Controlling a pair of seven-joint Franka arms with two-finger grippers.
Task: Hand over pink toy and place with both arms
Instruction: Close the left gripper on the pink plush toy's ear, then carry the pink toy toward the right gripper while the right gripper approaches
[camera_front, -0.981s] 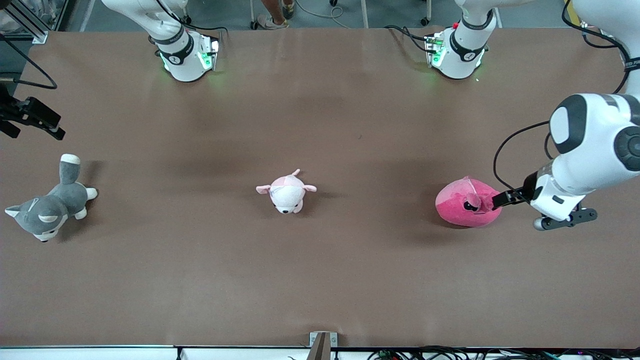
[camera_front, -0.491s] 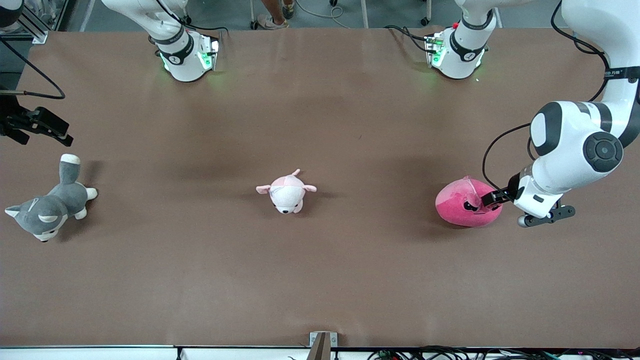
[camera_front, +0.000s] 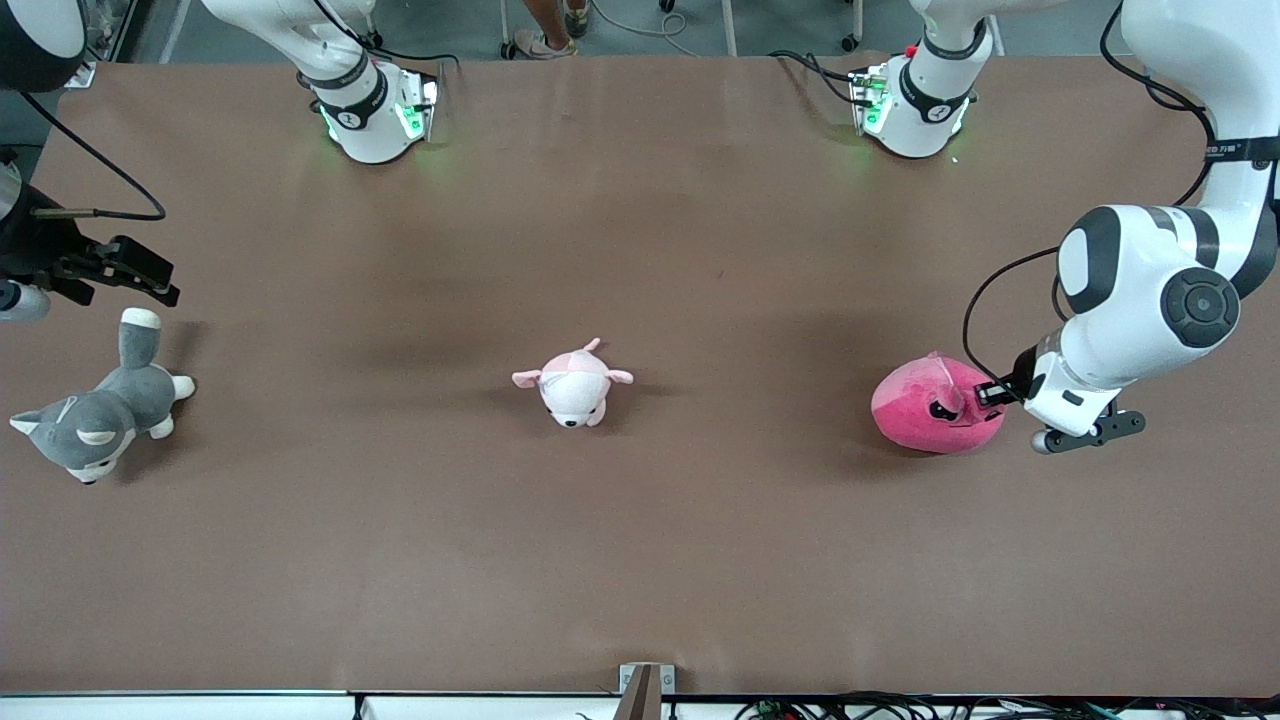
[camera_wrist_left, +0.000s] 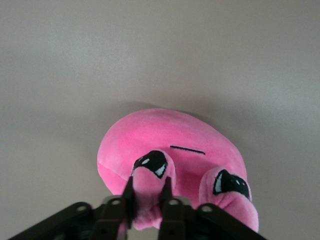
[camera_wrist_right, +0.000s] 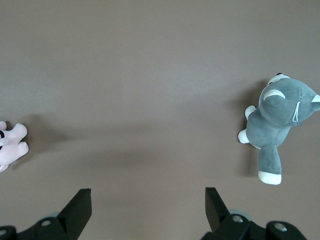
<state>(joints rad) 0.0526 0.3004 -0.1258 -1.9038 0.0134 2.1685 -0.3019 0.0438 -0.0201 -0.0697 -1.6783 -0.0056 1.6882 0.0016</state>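
Brown table (camera_front: 640, 560); left claw (camera_wrist_left: 148, 200) now clamped on pink toy's (camera_front: 925, 410) eye bulge.

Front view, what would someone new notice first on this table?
The hot-pink toy at the left arm's end of the table, with the left claw shut on one of its bulging eyes. A pale pink plush lies mid-table, and a grey husky plush lies at the right arm's end, where the right claw hangs open.

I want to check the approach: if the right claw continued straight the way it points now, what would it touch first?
Probably bare table: the open right claw faces brown surface, the husky plush off to one side.
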